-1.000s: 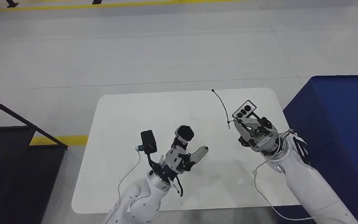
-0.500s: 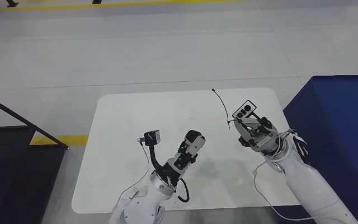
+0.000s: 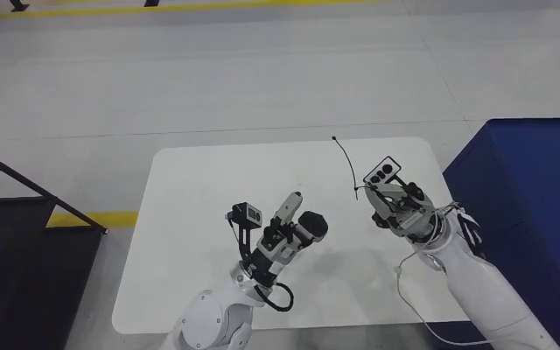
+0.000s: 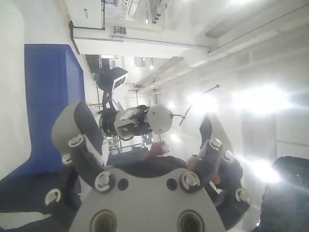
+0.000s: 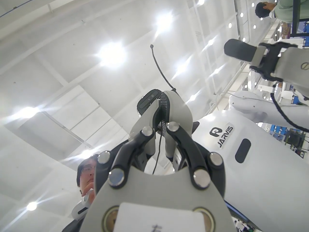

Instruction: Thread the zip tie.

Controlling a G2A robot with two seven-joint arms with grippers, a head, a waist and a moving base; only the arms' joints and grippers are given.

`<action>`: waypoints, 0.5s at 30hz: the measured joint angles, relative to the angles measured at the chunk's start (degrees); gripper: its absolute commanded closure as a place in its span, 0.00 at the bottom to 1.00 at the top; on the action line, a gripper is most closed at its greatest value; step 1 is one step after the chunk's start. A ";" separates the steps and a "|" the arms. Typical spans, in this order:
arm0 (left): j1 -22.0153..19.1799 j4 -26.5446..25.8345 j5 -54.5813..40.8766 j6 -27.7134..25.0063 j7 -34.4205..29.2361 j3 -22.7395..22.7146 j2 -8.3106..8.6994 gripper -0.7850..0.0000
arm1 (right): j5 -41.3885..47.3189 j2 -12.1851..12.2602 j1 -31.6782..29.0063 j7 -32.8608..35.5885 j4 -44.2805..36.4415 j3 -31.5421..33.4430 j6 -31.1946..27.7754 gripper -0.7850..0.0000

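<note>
- Thin black plastic zip tie (image 3: 345,164), small square head uppermost: pinched low by the right claw (image 3: 367,194), pressed together on it, above the white rounded desk (image 3: 184,219) at 2 o'clock.
- Left claw (image 3: 303,215): spread, empty, over desk centre.
- Handling: likely springy; grip close behind head, bend slowly toward tail.

Small dark print runs along the white panel (image 4: 88,13) beyond the blue pad (image 4: 53,73) — too small to read. Nearer that pad, a white label (image 5: 159,216) on the base of the right gripper (image 5: 159,98) carries a dark mark — cut off, unreadable.
</note>
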 measured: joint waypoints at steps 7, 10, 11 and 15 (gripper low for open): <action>-0.41 0.06 -10.63 -8.85 3.51 2.74 -1.36 0.00 | -6.95 -1.07 0.18 1.36 1.81 -0.51 -8.02 1.00; -1.11 1.23 -10.71 -9.11 3.66 3.85 -1.67 0.00 | -8.81 -1.48 0.22 1.64 2.20 -0.62 -10.20 1.00; -1.15 1.41 -11.12 -9.14 3.54 4.28 -1.77 0.04 | -9.42 -1.60 0.25 1.62 2.35 -0.66 -10.77 1.00; -1.24 1.48 -13.19 -9.89 2.93 5.53 -2.13 0.26 | -11.04 -2.11 0.35 1.49 2.88 -1.18 -11.55 1.00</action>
